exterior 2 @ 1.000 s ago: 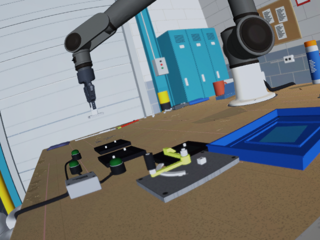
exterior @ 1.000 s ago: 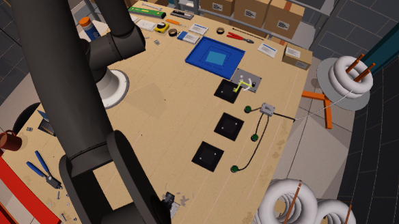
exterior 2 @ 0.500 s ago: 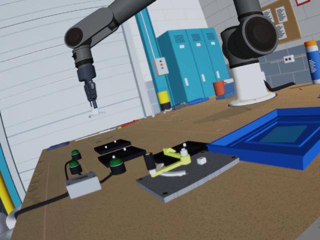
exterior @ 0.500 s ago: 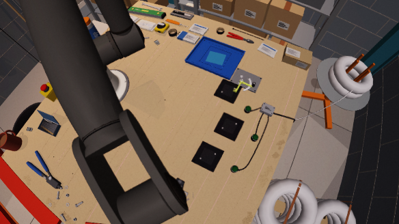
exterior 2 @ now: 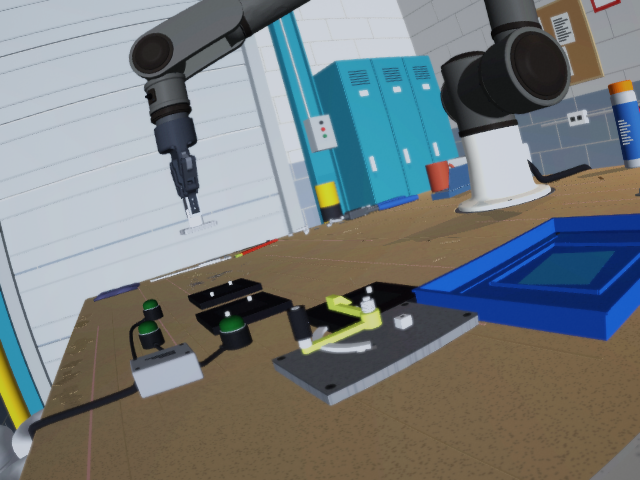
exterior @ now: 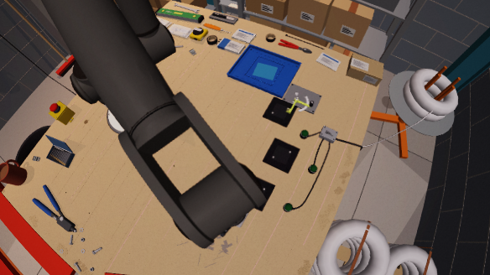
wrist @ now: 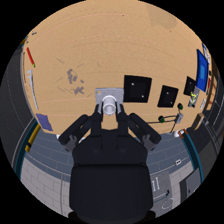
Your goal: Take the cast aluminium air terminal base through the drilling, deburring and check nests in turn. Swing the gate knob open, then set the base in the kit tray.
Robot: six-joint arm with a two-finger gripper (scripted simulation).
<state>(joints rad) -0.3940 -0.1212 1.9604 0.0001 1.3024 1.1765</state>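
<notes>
The cast aluminium base [wrist: 109,101], a square plate with a round boss, hangs high above the bench in my gripper [wrist: 109,109], which grips it by the boss [exterior 2: 197,223]. It hangs just short of the nearest of three black nests [wrist: 136,88]. The second nest [exterior: 281,154] and third nest [exterior: 278,111] follow in a row toward the gate plate [exterior 2: 375,347]. The yellow gate arm [exterior 2: 344,323] with its black knob [exterior 2: 300,321] lies across that plate. The blue kit tray [exterior 2: 558,271] sits beyond it. In the side camera the arm hides the base and most of the nearest nest.
A grey junction box [exterior 2: 165,369] with three green buttons [exterior 2: 233,330] lies beside the nests, its cable running off the bench edge. Loose screws and pliers [exterior: 52,207] lie at the near left. Wire coils [exterior: 430,94] stand off the right edge.
</notes>
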